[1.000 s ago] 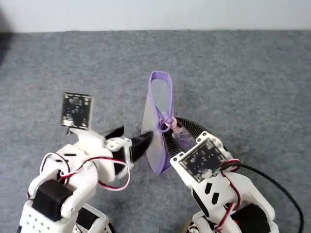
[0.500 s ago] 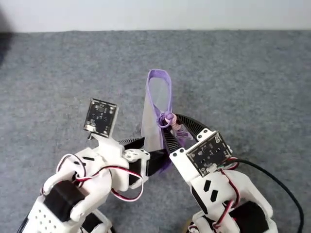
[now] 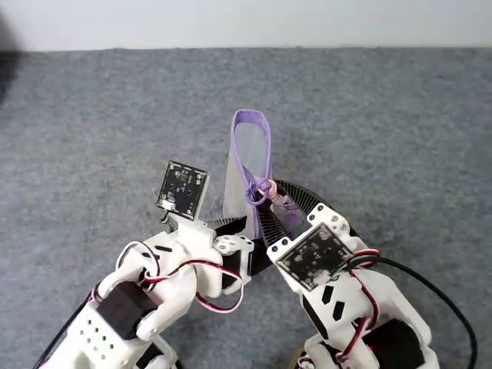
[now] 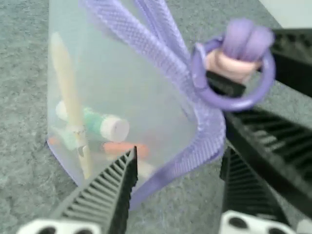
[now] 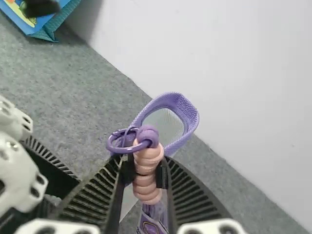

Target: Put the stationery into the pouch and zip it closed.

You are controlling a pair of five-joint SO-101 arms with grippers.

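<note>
A grey carpeted table runs back to a white wall. The left arm and right arm crowd the near edge, both cut off by the high view's lower border.

Between them the pouch stands on edge, translucent with a purple woven border. In the high view its near end is hidden under the two wrists, and its contents cannot be made out there.

The left wrist view looks through the pouch wall and shows what is inside. A pale pencil stands almost upright, and a green tube with a white cap lies across it. A blurred orange item lies below, too soft to identify.

The left gripper is spread, one ribbed finger on each side of the pouch's lower corner. Whether either finger presses the fabric is unclear.

The right gripper is clamped on a pink coil charm. This hangs from a purple ring at the pouch's top edge. In the left wrist view a purple knot sits on that ring, with the right arm's dark fingers just behind.

How far the zip is drawn cannot be told. A blue object lies cut off at the foot of the wall.
</note>
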